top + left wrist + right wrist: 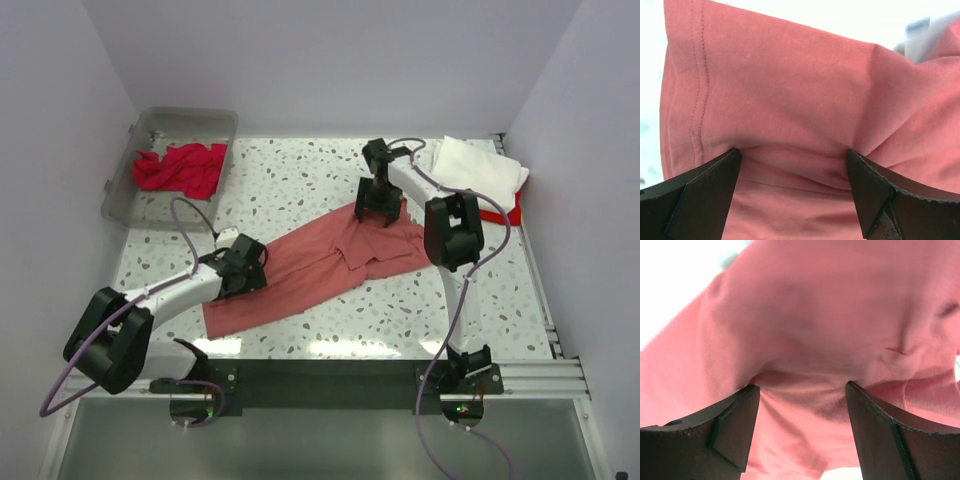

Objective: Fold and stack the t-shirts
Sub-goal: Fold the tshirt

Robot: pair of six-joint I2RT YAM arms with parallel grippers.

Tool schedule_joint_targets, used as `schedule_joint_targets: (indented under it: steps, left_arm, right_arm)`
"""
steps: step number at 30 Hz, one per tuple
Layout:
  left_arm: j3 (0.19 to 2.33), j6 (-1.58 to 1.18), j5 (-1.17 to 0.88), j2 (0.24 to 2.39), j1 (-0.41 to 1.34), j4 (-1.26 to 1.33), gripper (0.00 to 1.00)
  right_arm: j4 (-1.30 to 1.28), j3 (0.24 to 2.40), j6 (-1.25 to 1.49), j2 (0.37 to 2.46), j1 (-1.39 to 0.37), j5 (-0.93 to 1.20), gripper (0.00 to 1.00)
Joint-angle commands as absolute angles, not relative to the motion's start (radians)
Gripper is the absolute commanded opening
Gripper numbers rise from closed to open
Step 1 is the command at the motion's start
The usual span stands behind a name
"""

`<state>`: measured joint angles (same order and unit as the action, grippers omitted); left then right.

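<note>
In clear bin (190,113) sits crimson tee (183,167); L gripper (792,160) & R gripper (802,390) both spread wide, tips on coral tee (320,265).

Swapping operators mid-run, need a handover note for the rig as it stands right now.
Left claw: open, tips pressed onto the coral-red t-shirt at its near-left end.
Right claw: open, tips pressed onto the same shirt's far-right end.
Coral-red t-shirt lies mid-table, creased, not folded. White t-shirt lies folded at the far right on top of a bright red t-shirt. Crimson t-shirt lies crumpled in the clear bin.
Done: two apparently stacked.
Left: fold coral-red, then crimson, and stack both.
</note>
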<state>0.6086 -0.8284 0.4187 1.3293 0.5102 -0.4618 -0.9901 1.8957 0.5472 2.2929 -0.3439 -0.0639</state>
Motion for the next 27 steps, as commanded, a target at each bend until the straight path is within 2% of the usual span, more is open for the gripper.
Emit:
schedule_joint_targets:
  steps: [1,6,9,17,23,27]
  left_arm:
    - [0.563,-0.926,0.364,1.243,0.581,-0.669,0.92]
    - [0.664,-0.934,0.359,1.117,0.595,-0.742,0.93]
    - [0.716,-0.893,0.383,1.129,0.595,-0.750,0.93]
    - [0.785,-0.758,0.330,1.307,0.597,-0.563,0.93]
    - [0.756,-0.745,0.267,1.348,0.597,-0.494,0.93]
    - [0.706,-0.775,0.229,1.344,0.597,-0.482,0.93]
  right_arm:
    - [-0.953,2.104,0.541,2.423,-0.333,-0.061,0.73]
    - [-0.911,2.157,0.546,2.379,-0.333,-0.011,0.80]
    - [-0.865,2.050,0.537,2.245,-0.334,-0.015,0.83]
    - [-0.831,1.629,0.517,1.918,-0.334,-0.037,0.83]
    - [-0.813,1.438,0.531,1.885,-0.333,-0.052,0.84]
    - [-0.793,1.419,0.540,1.928,-0.333,-0.054,0.84]
